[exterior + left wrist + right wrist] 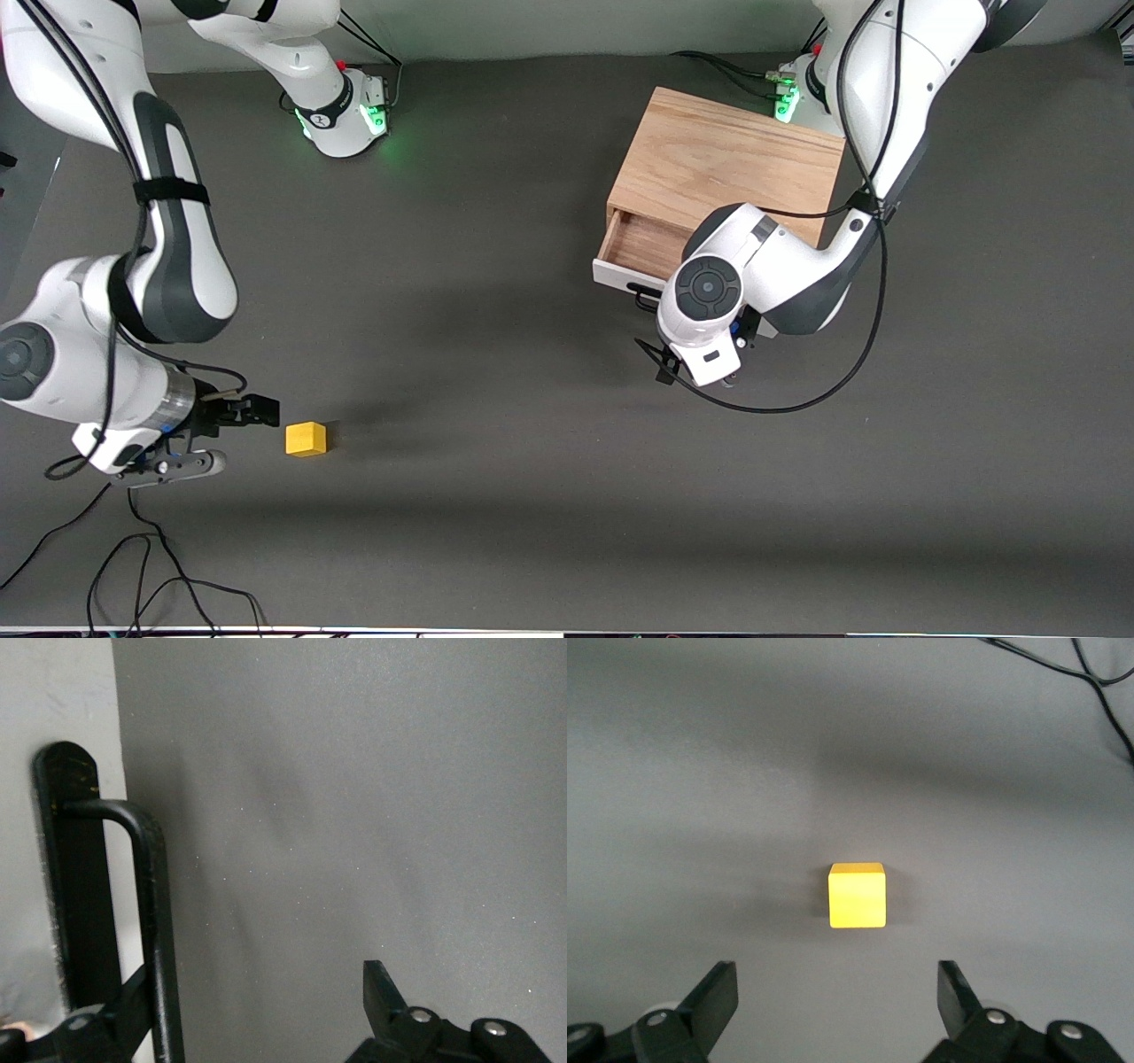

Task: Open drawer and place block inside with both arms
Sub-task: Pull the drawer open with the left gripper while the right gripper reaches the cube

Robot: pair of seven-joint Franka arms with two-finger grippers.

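Partly done, by the look of it: drawer (642, 244) open part-way out of the light-wood cabinet (726, 159), with a strip of wood interior on show above the white front panel (620, 276). Not yet loaded with the yellow block (306, 439), which rests on the dark table (532, 443) well apart from the cabinet, toward the right arm's end and nearer to the front camera. Left to do, in all likelihood: perhaps widen the opening, grasp the block, carry it across, set it inside. Opens toward the front camera, skewed a little toward the right arm's end, with the long axis of the drawer along its front panel. No long axis to speak of on the block (858, 896), being a cube; lies flat, its faces about square to the right gripper's approach. Left gripper (254, 979) in front of the drawer, fingers apart, the black wire handle (151, 904) just inside one finger and not clamped. Right gripper (837, 970) high over the table just beside the block, fingers spread wider than the cube, nothing between them yet.
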